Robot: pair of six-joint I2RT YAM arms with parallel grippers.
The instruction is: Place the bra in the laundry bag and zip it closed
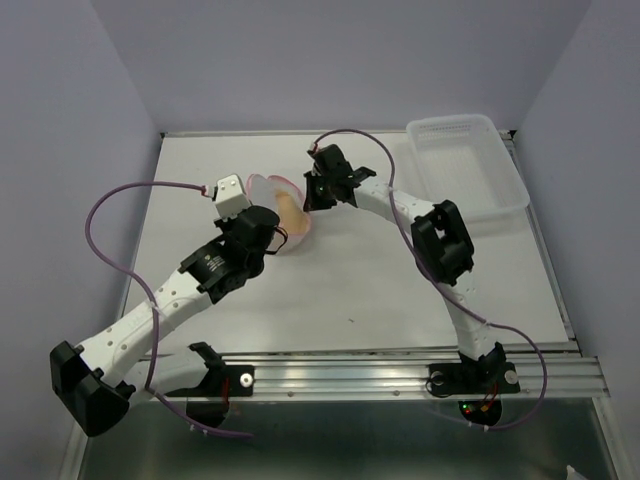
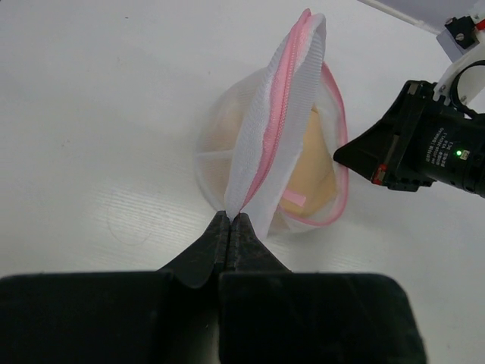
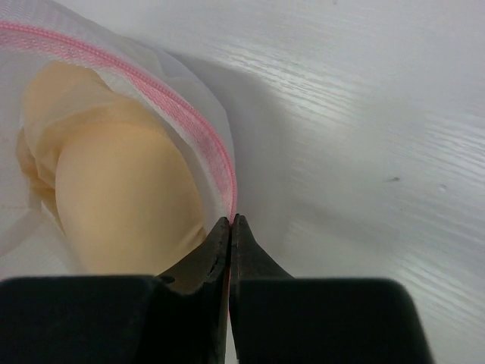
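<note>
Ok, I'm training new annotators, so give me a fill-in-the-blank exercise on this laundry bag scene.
The bra lies ___ the laundry bag. Its zipper is ___ in colour. The left hand and right hand both pinch the ___.
Missing: inside; pink; laundry bag.

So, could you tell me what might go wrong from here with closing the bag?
The right gripper pinches only the edge of the laundry bag at its pink zipper rim, so it may slip off when pulled. A strap of the bra lies beside the open rim and could jam the zipper.
</note>
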